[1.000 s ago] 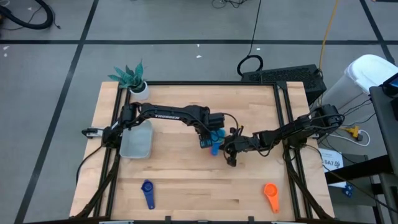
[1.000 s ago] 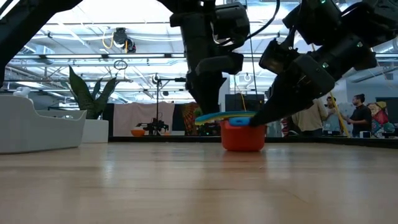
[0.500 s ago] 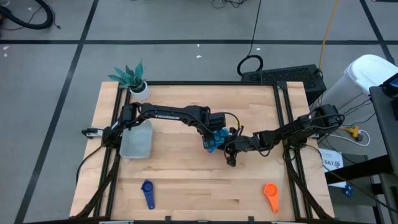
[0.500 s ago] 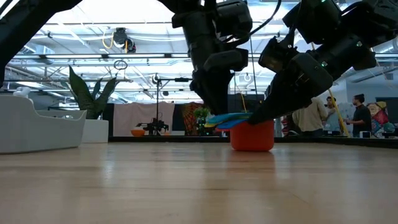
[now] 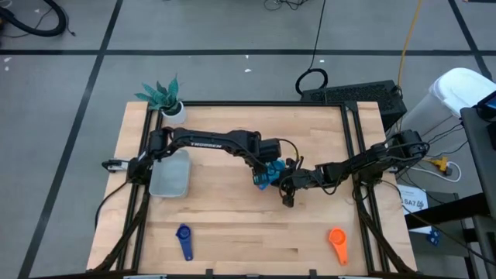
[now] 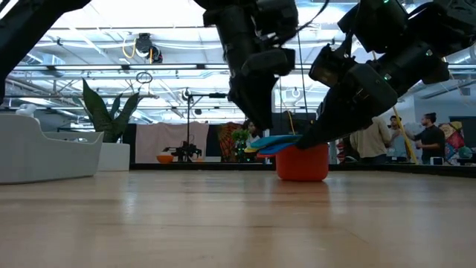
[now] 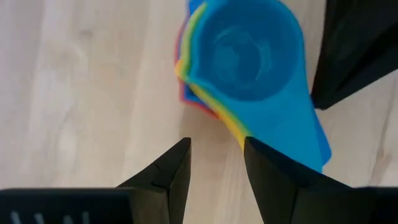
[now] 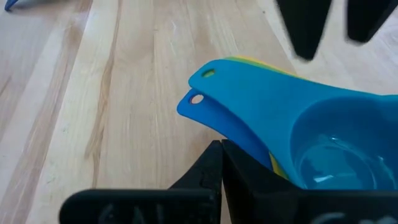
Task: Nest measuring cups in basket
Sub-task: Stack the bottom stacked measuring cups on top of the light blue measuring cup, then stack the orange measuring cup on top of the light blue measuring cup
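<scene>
High view: nested measuring cups sit outside the basket.

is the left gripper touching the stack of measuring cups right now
Apart. The left wrist view shows the left gripper open with bare wood between its fingertips.

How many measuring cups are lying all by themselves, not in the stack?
2. A dark blue cup lies near the table's front left, an orange cup near the front right. The others are in the stack mid-table.
</scene>
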